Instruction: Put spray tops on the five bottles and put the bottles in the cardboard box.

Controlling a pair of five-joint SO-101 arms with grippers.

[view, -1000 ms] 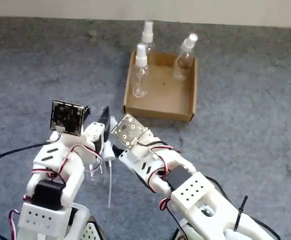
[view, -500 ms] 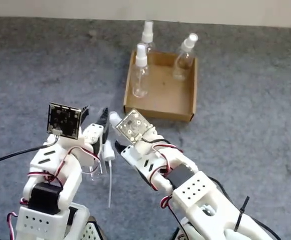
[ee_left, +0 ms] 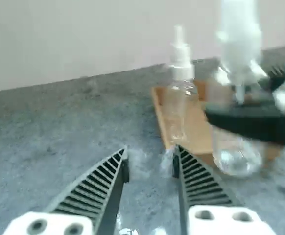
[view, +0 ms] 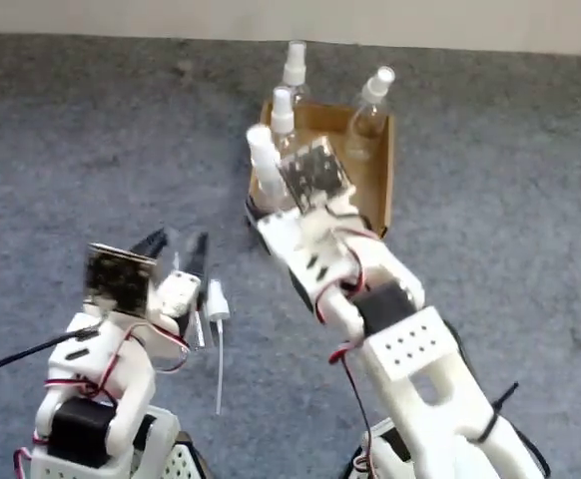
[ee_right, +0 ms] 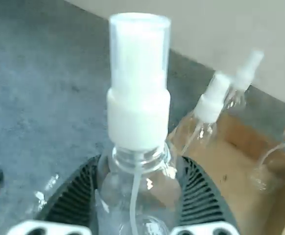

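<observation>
My right gripper (view: pixel 269 203) (ee_right: pixel 137 196) is shut on a clear bottle (view: pixel 266 172) (ee_right: pixel 135 171) with a white spray top (ee_right: pixel 138 73). It holds the bottle upright above the near left corner of the cardboard box (view: pixel 370 215) (ee_right: pixel 230 164) (ee_left: pixel 199 132). Two topped bottles (view: pixel 283 112) (view: pixel 368 105) stand in the box, and a third (view: pixel 295 62) stands just behind it. My left gripper (view: pixel 176 249) (ee_left: pixel 150 169) is open, well above the carpet, with nothing between its fingers. A loose spray top (view: pixel 217 299) with a long tube lies beside it.
Something small and clear (view: pixel 193 327) lies on the grey carpet, partly under the left arm; I cannot tell what it is. The carpet to the left and right of the box is open floor. A pale wall runs along the back.
The right gripper has lifted the topped bottle away from the left gripper and carried it forward to the box. The left arm has drawn back slightly, its fingers apart.
</observation>
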